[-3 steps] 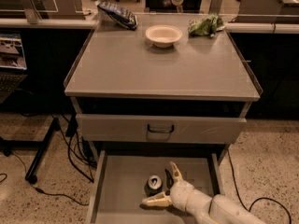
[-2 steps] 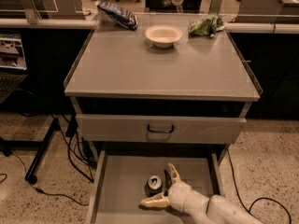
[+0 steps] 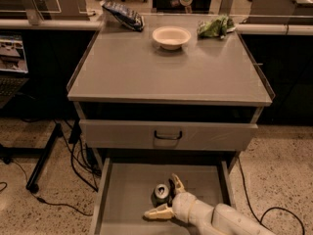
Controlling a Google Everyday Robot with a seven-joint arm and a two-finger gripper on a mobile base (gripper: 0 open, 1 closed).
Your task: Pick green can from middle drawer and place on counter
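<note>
The green can (image 3: 161, 192) stands upright on the floor of the open middle drawer (image 3: 126, 195), its silver top facing up. My gripper (image 3: 164, 196) reaches into the drawer from the lower right. Its two pale fingers are spread open, one behind the can and one in front of it, so the can sits between them. I cannot tell whether the fingers touch the can. The counter (image 3: 146, 70) is the grey cabinet top above.
On the counter's far edge sit a white bowl (image 3: 171, 36), a dark snack bag (image 3: 123, 14) and a green foil bag (image 3: 214, 27). A closed drawer front with a black handle (image 3: 167, 135) overhangs the open drawer. Cables (image 3: 73, 165) lie on the floor at left.
The gripper has edged slightly left, closer around the can. The can has not moved.
</note>
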